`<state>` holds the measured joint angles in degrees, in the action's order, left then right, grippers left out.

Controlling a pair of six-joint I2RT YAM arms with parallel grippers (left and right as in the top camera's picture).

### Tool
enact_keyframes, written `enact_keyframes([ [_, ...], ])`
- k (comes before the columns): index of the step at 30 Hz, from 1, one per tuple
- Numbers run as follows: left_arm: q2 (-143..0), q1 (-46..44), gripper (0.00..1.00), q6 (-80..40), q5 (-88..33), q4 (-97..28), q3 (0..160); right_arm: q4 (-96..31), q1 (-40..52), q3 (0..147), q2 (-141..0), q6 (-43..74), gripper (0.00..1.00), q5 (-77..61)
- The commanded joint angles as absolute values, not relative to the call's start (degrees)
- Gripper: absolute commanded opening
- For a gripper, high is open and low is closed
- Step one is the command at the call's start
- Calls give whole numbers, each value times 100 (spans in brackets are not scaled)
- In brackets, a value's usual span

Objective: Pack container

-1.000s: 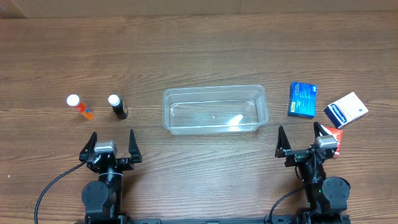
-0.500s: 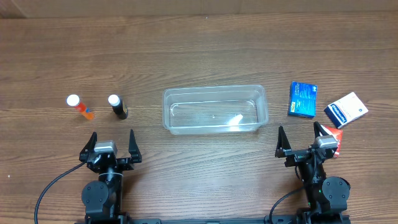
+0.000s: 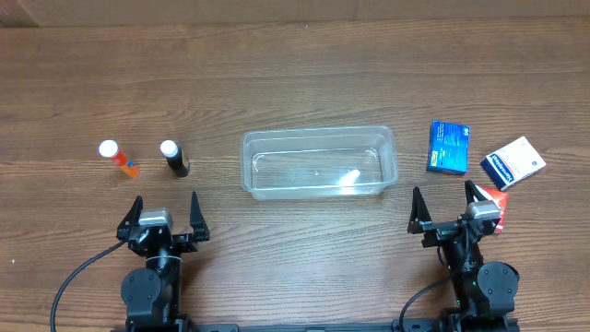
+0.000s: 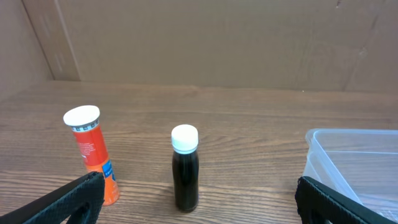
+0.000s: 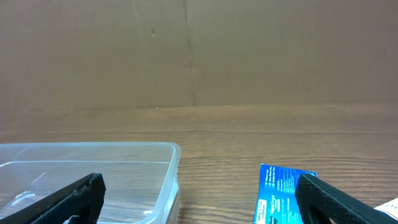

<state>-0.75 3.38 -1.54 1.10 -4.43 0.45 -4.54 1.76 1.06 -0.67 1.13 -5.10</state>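
Right now the container (image 3: 318,132) is sitting near the middle of the brown wood table (image 3: 295,65), long side running L–R, open side up. It's lying ahead of both arms, roughly between them.

The left gripper (image 3: 166,200) is held well above the table at the near edge w/ its jaws spread wide. Its fingers (image 4: 68,202) are showing as two dark tips at the bottom corners of the left wrist view. Ahead of it, an orange tube (image 3: 120,160) w/ a white cap and a dark bottle (image 3: 174,159), also white-capped, are standing upright side by side. They're apart from each other and well left of the container. In the left wrist view the container's corner is peeking in at the right edge.

The right gripper (image 3: 442,192) is likewise held up at the near edge, jaws wide apart. A blue box (image 3: 449,148) is lying flat just right of the container, not touching it. Further right, a white box (image 3: 513,162) w/ a blue stripe is lying at an angle. A red box (image 3: 498,205) is sitting just on the near side of it, partly hidden behind the gripper's right finger — can't tell if those two are touching. The right wrist cam is showing the container at lower left and the blue box at lower right, w/ bare wood between them.
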Motion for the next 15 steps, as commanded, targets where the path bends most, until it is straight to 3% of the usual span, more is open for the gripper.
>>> enact_keyframes([
  [1, -27, 331, 100, -191, 185, -421, 27, -434, 158, 45, -16, 167, 100, -495],
  [7, -27, 331, 100, -631, -263, -283, 38, -434, 158, 49, -16, 1068, 100, -497],
  [15, -126, 331, 100, -906, -403, -486, 1061, -764, 158, 742, -99, 1365, 100, -497],
])
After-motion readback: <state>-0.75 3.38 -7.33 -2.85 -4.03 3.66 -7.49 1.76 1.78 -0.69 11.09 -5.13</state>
